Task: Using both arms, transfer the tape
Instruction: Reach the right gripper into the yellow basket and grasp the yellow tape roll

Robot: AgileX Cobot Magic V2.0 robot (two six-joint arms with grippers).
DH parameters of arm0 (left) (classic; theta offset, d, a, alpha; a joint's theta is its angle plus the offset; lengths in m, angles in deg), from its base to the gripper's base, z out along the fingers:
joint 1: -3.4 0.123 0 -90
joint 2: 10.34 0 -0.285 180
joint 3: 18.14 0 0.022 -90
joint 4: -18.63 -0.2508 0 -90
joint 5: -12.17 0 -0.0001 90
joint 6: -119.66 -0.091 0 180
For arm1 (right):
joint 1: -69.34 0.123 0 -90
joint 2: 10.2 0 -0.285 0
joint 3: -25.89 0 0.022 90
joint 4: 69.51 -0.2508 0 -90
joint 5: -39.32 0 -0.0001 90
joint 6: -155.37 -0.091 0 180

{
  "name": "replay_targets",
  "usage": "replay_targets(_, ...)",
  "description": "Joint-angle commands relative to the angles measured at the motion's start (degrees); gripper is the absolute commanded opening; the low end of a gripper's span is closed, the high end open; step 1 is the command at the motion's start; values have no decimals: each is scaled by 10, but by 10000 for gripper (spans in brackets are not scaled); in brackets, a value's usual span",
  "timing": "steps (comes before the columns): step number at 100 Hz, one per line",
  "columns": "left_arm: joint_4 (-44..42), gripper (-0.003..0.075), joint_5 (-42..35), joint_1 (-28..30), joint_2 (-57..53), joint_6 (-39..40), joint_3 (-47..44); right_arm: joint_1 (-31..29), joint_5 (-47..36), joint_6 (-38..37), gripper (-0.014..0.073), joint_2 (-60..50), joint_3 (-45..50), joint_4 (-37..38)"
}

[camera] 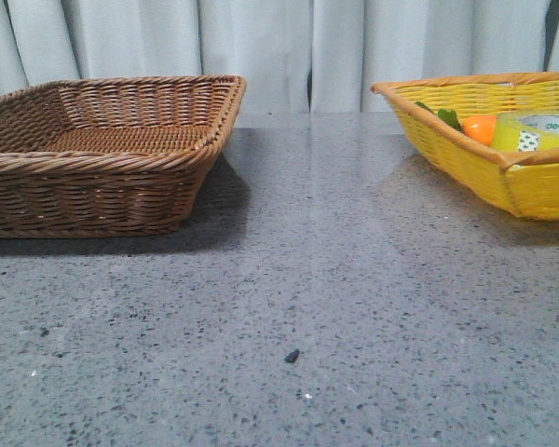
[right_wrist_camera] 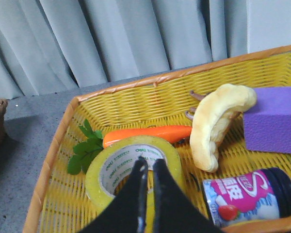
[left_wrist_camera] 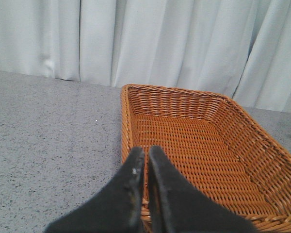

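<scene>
right gripper [right_wrist_camera: 148, 167], fingers together, hangs over the tape [right_wrist_camera: 136, 170] (in the yellow basket [right_wrist_camera: 53, 160]); left gripper [left_wrist_camera: 145, 158], also together, over the brown basket [left_wrist_camera: 194, 141].

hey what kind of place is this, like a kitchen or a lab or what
Likely a lab or test bench, not a kitchen: a bare grey speckled table, a plain curtain backdrop, and two sorting baskets, a brown one and a yellow one holding mixed props such as tape.
</scene>
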Motion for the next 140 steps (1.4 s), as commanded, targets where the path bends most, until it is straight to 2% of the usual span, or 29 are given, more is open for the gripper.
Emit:
replay_targets(1,9,-21,-48,1,11,6,21,10,-35,5,-74,32,-46,-2)
replay_targets(10,9,-21,-46,1,11,6,21,22,27,8,-72,84,-100,11)
replay_targets(17,9,-21,-39,1,11,6,21,33,74,34,-32,130,-145,27)
replay_targets(22,9,-21,-33,1,11,6,21,41,106,52,27,160,-176,27)
replay_targets(37,9,-21,-18,1,11,6,21,80,202,61,288,253,-273,27)
replay_targets(47,9,-21,-18,1,11,6,21,107,265,61,353,313,-331,27)
replay_targets(63,9,-21,-18,1,11,6,21,141,358,61,351,415,-410,52)
replay_targets(82,9,-21,-18,1,11,6,21,146,417,61,351,508,-457,74)
replay_targets(113,9,-21,-20,1,11,6,21,146,417,61,339,576,-459,81)
replay_targets(122,9,-21,-20,1,11,6,21,145,418,50,246,579,-459,83)
replay_targets(140,9,-21,-19,1,11,6,21,145,419,47,-60,574,-461,89)
